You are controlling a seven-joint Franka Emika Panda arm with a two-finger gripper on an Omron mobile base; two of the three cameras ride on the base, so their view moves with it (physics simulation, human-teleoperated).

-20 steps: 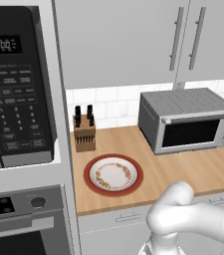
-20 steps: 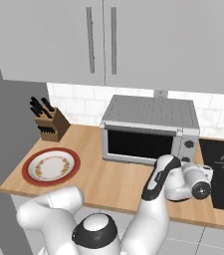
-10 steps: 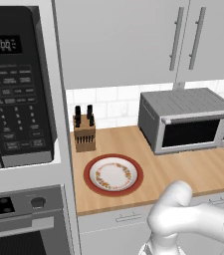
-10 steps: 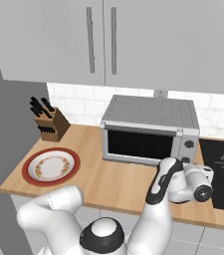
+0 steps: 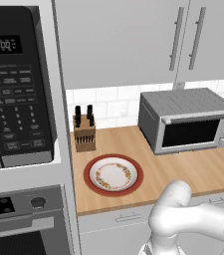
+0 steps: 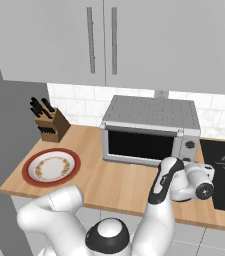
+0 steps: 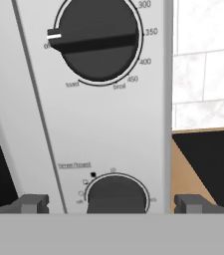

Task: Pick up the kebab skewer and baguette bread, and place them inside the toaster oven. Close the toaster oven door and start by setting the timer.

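You have the toaster oven at the tabletop's back edge, right of centre. The plate lies near the left front corner, the knife block behind it.

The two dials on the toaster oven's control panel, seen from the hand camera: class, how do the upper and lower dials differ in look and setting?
The upper dial looks larger and is slightly cut off at the top; the lower dial looks smaller and is cut off at the bottom. The upper dial is ringed by temperature numbers plus "toast" and "broil"; the lower dial is labelled "timer/toast". The upper dial's white pointer faces left; no pointer shows on the lower dial, which sits between the open claw's fingertips. Both are dark, round, with a raised grip bar.
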